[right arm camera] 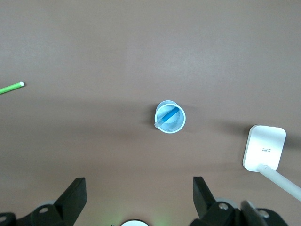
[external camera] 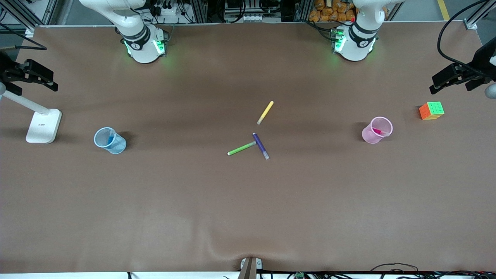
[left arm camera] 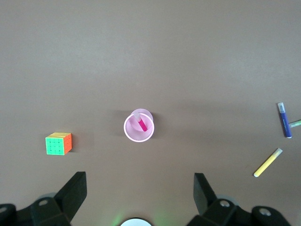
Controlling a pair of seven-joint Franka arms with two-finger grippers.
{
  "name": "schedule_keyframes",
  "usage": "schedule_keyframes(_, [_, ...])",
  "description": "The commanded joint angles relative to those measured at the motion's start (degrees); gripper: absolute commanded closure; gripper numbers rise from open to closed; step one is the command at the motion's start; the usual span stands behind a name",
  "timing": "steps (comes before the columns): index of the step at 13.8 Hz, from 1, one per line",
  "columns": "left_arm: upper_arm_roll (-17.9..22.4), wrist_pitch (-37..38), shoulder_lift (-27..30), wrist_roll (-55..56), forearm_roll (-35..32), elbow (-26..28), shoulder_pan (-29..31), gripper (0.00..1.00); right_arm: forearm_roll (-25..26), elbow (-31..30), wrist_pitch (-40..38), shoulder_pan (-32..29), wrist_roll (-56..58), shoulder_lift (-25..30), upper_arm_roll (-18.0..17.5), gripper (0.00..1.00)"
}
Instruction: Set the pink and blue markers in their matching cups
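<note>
On the brown tabletop, your work looks done: hold both arms high and clear, jostling nothing. The translucent pale pink cup stands directly below the wide, empty left claw, magenta-pink marker inside. The pale blue cup sits beneath the wide, empty right claw, holding the bright blue marker.

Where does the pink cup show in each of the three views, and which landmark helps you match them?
Front view: the pink cup stands toward the left arm's end of the table, pink marker inside.
Left wrist view: the pink cup sits mid-picture, above the open left gripper.
Right wrist view: not in it; only the blue cup shows.
Shared landmark: the colour cube beside the pink cup.
</note>
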State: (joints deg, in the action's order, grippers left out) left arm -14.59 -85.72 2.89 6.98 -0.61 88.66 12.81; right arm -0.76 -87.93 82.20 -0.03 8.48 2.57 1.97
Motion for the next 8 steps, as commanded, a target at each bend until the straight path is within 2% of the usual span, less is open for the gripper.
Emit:
schedule_keyframes(1, [0.0,0.6,0.1,0.0,-0.4,-0.6,0.4,0.0,0.0,-0.1,-0.5,-0.8,-0.7,0.6,-0.4,0.0])
schedule_keyframes(8, [0.3,0.6,0.6,0.6,-0.6,-0.6,0.6,0.0,0.0,-0.1,-0.5,-0.9,-0.7,0.6,-0.3,0.0])
